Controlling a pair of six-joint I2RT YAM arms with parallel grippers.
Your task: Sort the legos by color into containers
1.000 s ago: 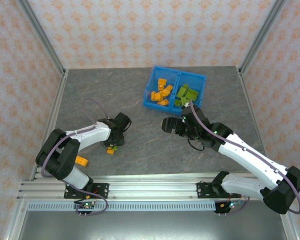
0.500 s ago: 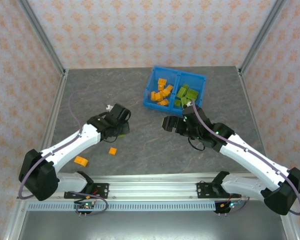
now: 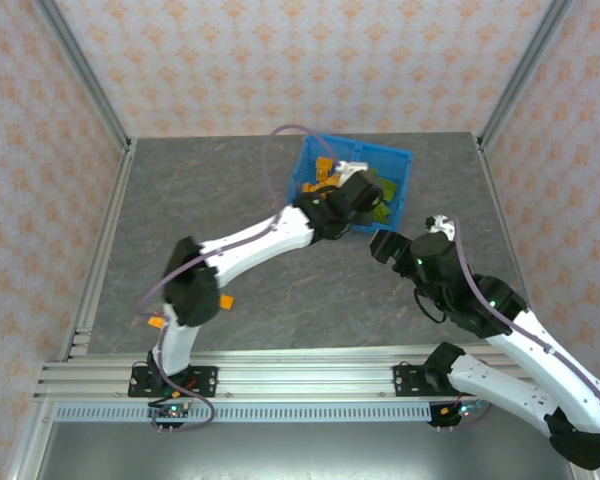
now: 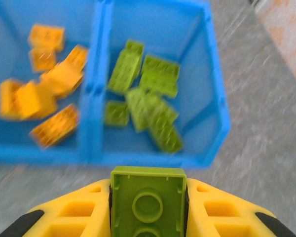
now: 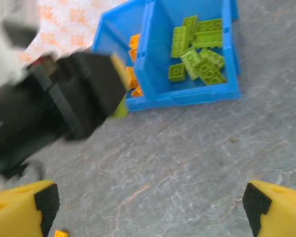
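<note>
The left fingers (image 4: 74, 212) are closed on 1 olive-green lego (image 4: 148, 190), clamped by its 2 side faces with the hollow underside facing the wrist camera. Held that way it hangs free below the wrist and should fall cleanly when the fingers part.

The left arm is stretched far across the table (image 3: 230, 190) to the blue bin (image 4: 153, 159). In its wrist view the held lego sits at the bin's near wall, roughly in line with the right compartment (image 4: 187, 44). That compartment holds the other green legos (image 4: 148, 106), so this is the matching side. The orange legos (image 4: 49, 94) lie beyond the divider (image 4: 94, 74) in the left compartment (image 4: 19, 15).

Whether the lego is past the near wall yet, I cannot tell. The wrist view suggests it is a little short of it. I judge this as the end of the carry, with release to come once the lego is over green.

The right fingers (image 5: 19, 207) are spread wide with nothing between them. They are over bare table near the bin's front and apart from the left arm, probably held back to leave the approach open.

2 orange legos (image 3: 225, 302) (image 3: 156, 322) are on the table by the left arm's base, well apart from the bin, so the sorting is nearly finished but not done.
</note>
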